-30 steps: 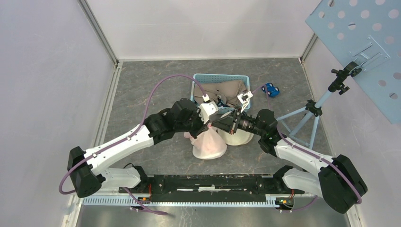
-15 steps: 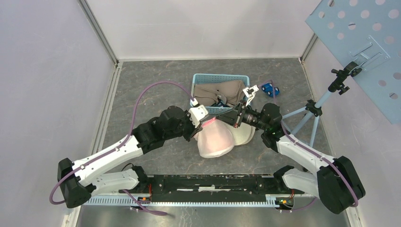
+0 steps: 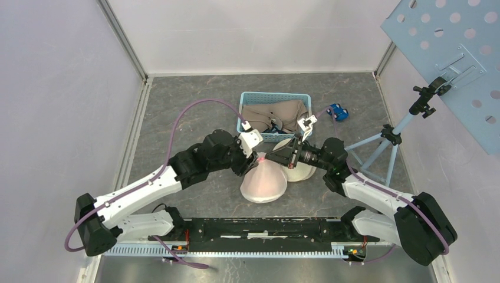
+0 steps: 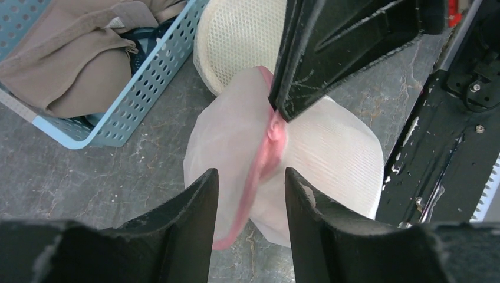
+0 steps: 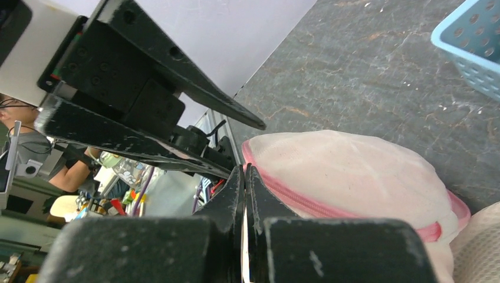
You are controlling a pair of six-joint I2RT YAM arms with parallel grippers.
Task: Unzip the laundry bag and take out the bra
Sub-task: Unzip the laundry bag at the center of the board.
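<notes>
The laundry bag (image 3: 263,183) is a pinkish white mesh pouch with a pink zipper (image 4: 272,137), pulled up into a cone on the grey floor in front of the basket. My right gripper (image 3: 270,158) is shut on the bag's top at the zipper; in the left wrist view the right gripper (image 4: 278,111) pinches that pink seam. My left gripper (image 4: 250,172) stands open just above the bag (image 4: 330,159), touching nothing. In the right wrist view the shut right gripper (image 5: 244,167) sits at the bag's (image 5: 354,177) edge. The bra is hidden.
A cream mesh bag (image 3: 299,170) lies against the laundry bag's right side. Behind both stands a blue basket (image 3: 274,97) of beige clothing. A blue toy car (image 3: 337,111) and a tripod stand (image 3: 377,150) are to the right. Enclosure walls surround the floor.
My left gripper has opened and let go of the bag's top. The right gripper stays shut there, and the bag has shifted and now hangs as a cone from it.
</notes>
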